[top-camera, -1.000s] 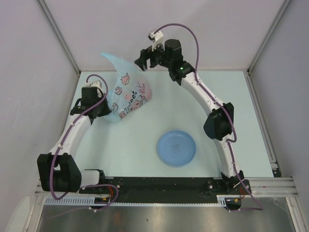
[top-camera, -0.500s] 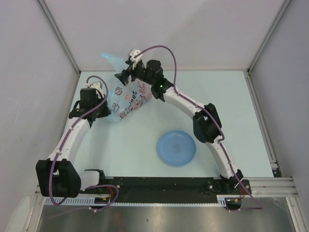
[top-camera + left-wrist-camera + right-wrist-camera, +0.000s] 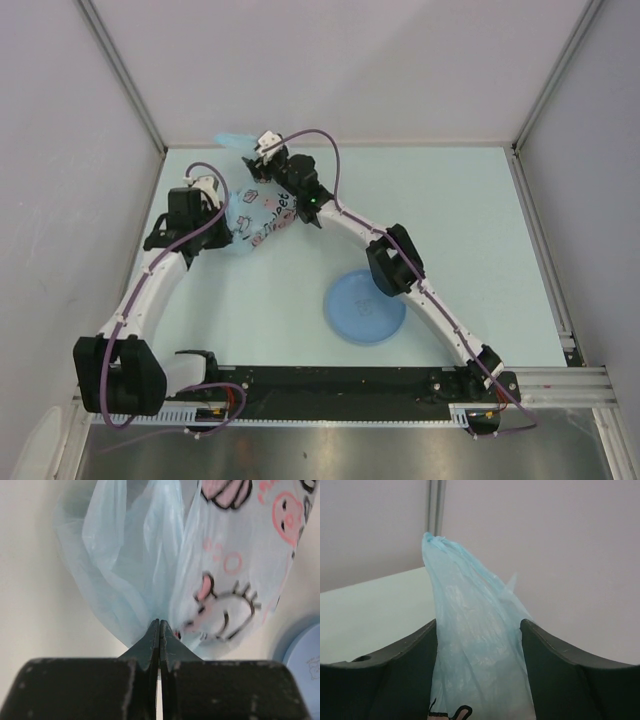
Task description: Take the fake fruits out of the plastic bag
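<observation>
Plastic bag (image 3: 258,215) sits at the far left of the table (image 3: 470,230), between both arms. Left gripper (image 3: 159,630) is pressed together on a fold at its lower end — right gripper (image 3: 477,627) is spread wide, fingers either side of the bag's gathered top. Blue plate (image 3: 366,308) lies well apart.

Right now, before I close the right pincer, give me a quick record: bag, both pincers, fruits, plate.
plastic bag: far left of the table, between the two pincers
left pincer: shut, pinching the bag's film
right pincer: open, one finger on each side of the bag's bunched top
fruits: none in view
plate: blue, near the middle, right arm crossing over its far edge
</observation>
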Motion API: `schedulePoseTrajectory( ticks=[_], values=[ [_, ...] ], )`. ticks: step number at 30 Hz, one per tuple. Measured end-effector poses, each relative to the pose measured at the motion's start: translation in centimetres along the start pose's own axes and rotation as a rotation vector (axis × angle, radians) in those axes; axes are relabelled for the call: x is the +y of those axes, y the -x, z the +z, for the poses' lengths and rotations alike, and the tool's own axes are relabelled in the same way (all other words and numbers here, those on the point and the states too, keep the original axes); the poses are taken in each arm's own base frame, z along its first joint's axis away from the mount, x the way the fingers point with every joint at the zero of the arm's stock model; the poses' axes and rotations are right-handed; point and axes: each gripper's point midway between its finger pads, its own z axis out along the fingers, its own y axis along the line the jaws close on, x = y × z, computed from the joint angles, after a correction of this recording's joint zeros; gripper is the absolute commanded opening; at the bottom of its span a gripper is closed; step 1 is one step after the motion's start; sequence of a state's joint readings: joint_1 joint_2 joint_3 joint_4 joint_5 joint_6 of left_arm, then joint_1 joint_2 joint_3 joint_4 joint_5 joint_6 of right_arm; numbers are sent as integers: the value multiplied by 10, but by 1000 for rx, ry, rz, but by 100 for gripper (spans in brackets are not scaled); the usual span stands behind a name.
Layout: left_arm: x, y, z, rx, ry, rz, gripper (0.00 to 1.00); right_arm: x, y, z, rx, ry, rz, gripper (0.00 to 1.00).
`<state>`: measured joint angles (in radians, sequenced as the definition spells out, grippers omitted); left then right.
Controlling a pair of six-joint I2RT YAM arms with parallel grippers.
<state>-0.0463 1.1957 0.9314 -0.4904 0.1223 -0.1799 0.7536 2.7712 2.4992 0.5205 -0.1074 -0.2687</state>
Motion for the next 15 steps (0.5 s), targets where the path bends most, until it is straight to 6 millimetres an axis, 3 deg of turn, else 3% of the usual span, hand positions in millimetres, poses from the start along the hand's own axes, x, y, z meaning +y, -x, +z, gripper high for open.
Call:
schedulePoseTrajectory(
  ticks=[3,6,11,13,15],
  values=[
    [-3,-5,-1,8,-16,9,0,-12,-5,-1,15,-42,-1,56],
    [-4,-6,1,11,-24,9,0,-30,7,-1,-4,-75,-10,1],
    [-19,5,18,9,-96,18,0,-85,34,-8,4,-146,14,0],
    [-35,22,31,9,-161,29,0,-118,52,-17,4,-185,25,0],
    [-55,52,46,-4,-228,50,0,-162,77,-31,-4,-238,22,0]
  ],
)
